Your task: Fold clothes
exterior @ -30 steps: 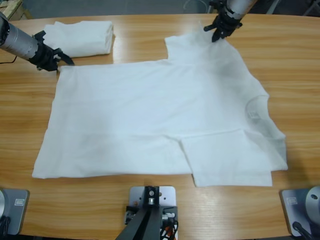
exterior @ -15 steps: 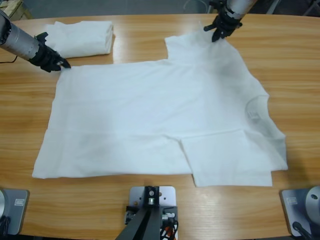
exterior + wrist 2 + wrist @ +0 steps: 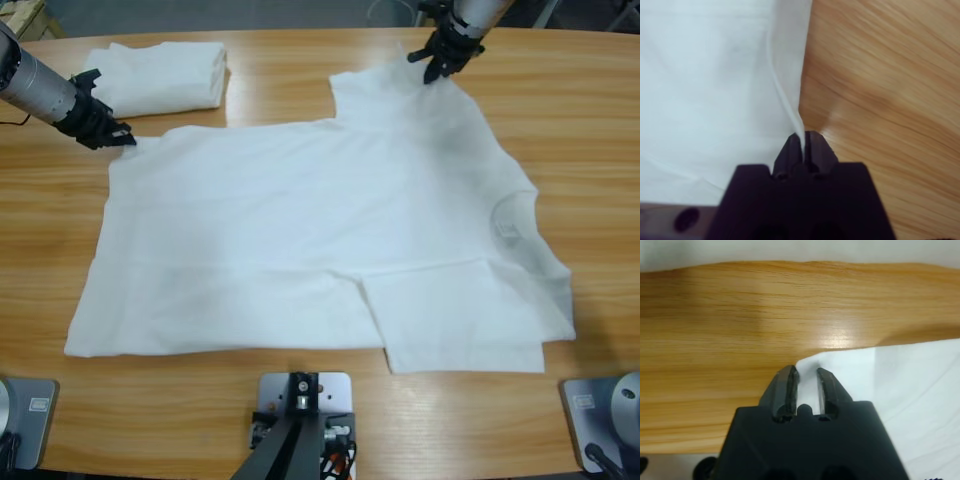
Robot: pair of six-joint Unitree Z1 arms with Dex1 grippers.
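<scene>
So the T-shirt is spread flat across the middle of the wooden worktop, collar toward the right, hem toward the left. The near sleeve is already tucked in over the body, which is why the near edge looks squared off, while the far sleeve is not folded in yet and sticks out toward the far edge.

The left end effector sits at the far-left corner of the hem. In its wrist view the two jaws are parted a little, with the white corner lying right at and between the tips. I'd call it closing now, to pinch that corner. It comes in low and nearly straight down to the wood, which makes sense if you want to pinch a thin layer of cotton.

The right end effector is over at the far sleeve and shoulder, and its wrist view shows the jaws pressed together with a thin ridge of fabric running straight into them. So that one is clenched on the shirt's edge.

Holding both far corners like that looks to me like setup for swinging the far long edge over toward the near side in one go, keeping the cloth taut so it doesn't bunch.

A folded shirt sits at the far left, just beside the left arm, parked out of the way of the folding area.
</scene>
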